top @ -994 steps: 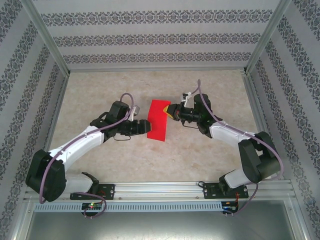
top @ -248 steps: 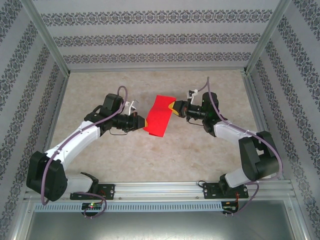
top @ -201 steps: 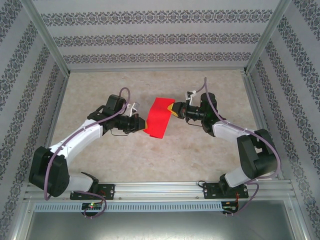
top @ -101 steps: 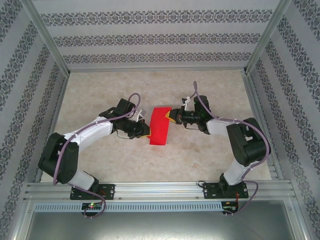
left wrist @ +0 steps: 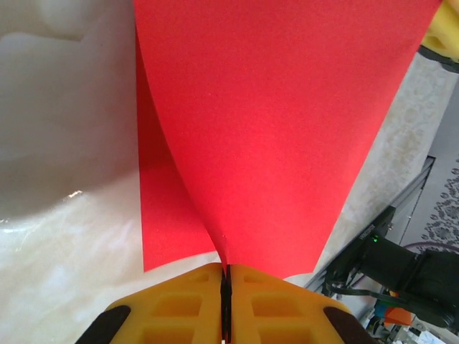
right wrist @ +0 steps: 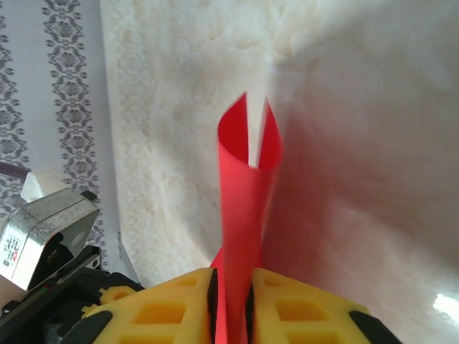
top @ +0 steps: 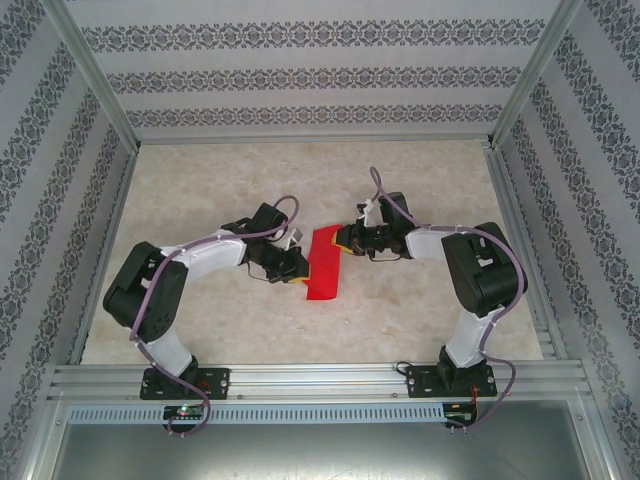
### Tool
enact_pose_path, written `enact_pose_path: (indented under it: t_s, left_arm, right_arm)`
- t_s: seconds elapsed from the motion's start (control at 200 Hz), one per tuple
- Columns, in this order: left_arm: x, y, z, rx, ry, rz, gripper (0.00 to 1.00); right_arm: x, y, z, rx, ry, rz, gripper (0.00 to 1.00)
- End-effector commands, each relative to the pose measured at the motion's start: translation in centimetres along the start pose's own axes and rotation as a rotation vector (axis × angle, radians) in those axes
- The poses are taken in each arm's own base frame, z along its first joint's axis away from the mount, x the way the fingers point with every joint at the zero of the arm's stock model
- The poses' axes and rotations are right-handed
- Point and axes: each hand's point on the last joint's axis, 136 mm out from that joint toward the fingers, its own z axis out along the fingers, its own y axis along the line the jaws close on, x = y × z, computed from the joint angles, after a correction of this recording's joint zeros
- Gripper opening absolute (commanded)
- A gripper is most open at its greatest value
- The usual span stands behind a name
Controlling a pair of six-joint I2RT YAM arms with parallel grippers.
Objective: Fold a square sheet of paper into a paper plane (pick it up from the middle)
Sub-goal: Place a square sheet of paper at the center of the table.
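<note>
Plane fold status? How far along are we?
Done: the square sheet of paper is bent over on itself into a loose loop, no sharp crease visible. In hand: left gripper is shut on two layers of it; it also runs between the fingers of the right gripper, grip unclear. Left: flatten the centre fold, then every nose and wing fold; no dart shape yet.

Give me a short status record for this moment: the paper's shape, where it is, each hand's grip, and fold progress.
paper: square sheet of paper, red, bent over on itself into an open loop, not pressed flat
location: over the middle of the table, between the two hands
left hand: shut on the sheet where its two layers meet
right hand: sheet runs between its fingers at the opposite side; whether it is pinching cannot be told
fold progress: no sharp crease visible, no plane shape yet
</note>
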Motion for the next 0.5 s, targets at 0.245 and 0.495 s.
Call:
enact_pose_path:
  t_s: [0.245, 0.495]
  left_arm:
    - [-0.9, -0.4, 2.0, -0.014, -0.015, -0.02, 0.12]
    - [-0.7, 0.2, 2.7, -0.029, -0.02, -0.043, 0.11]
  right_arm:
    - [0.1, -3.2, -1.6, 0.266, 0.02, -0.089, 0.41]
    - [-0.4, -4.3, -5.1, 0.473, -0.02, -0.126, 0.51]
